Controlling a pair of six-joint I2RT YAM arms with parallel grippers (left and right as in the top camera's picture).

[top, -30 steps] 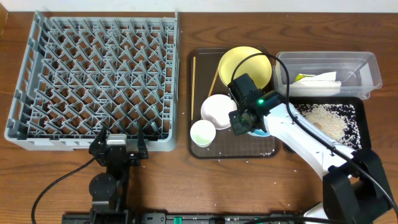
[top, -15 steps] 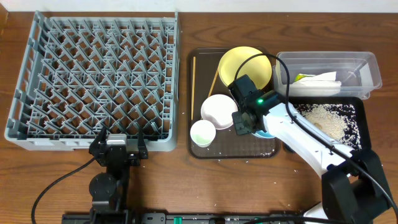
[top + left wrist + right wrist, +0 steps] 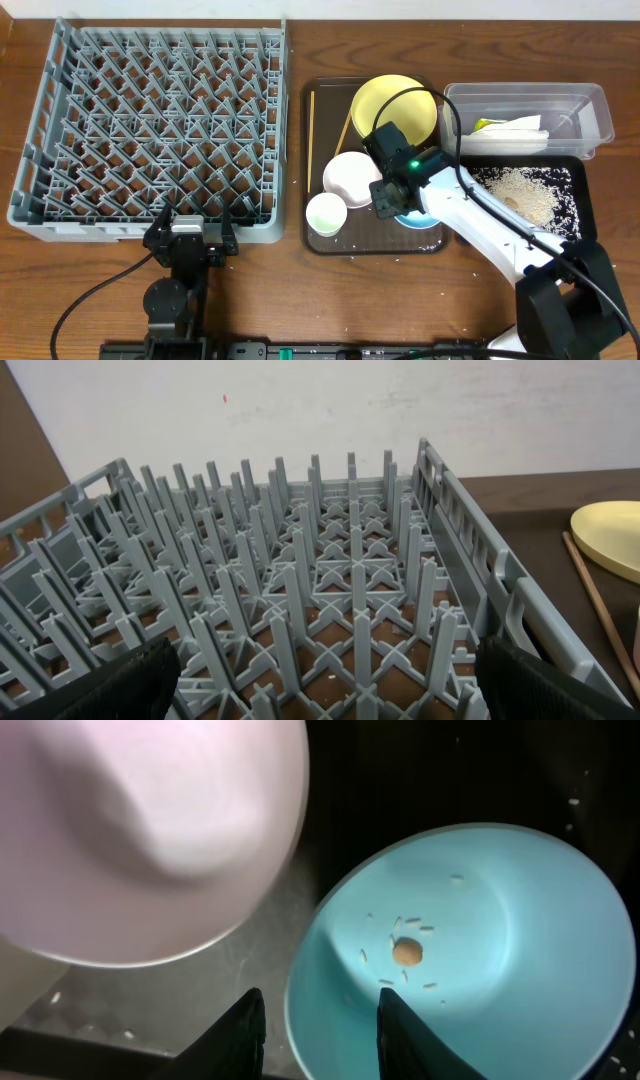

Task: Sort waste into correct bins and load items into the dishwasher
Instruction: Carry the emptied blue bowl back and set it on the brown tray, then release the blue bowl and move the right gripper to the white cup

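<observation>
Fingers of my right pincer point(image 3: 320, 1032) stand a little way apart, and the rim of the light blue bowl point(image 3: 470, 950) runs between them: one finger is outside the bowl and one is inside. I cannot tell if either finger touches the rim. The bowl is on the dark brown tray point(image 3: 375, 238), just beside the white bowl point(image 3: 350, 178). My left pincer point(image 3: 320, 695) is wide open and holds nothing. It is at the near edge of the grey dish rack point(image 3: 150, 130). I count one rack, one yellow plate point(image 3: 395, 105), one white bowl, one small white cup point(image 3: 326, 213), one blue bowl and two chopsticks point(image 3: 311, 140). To the right I count one clear tub point(image 3: 598, 110) with the crumpled napkin point(image 3: 515, 128) inside, and one black tray point(image 3: 581, 175) with rice crumbs point(image 3: 525, 190) in it. From above, my right arm hides most of the blue bowl. My right wrist view shows inside it: a few pale crumbs and a small brown bit point(image 3: 405, 952). My left wrist view shows the rack pegs close up, the plate's edge and one chopstick, but neither bin.
</observation>
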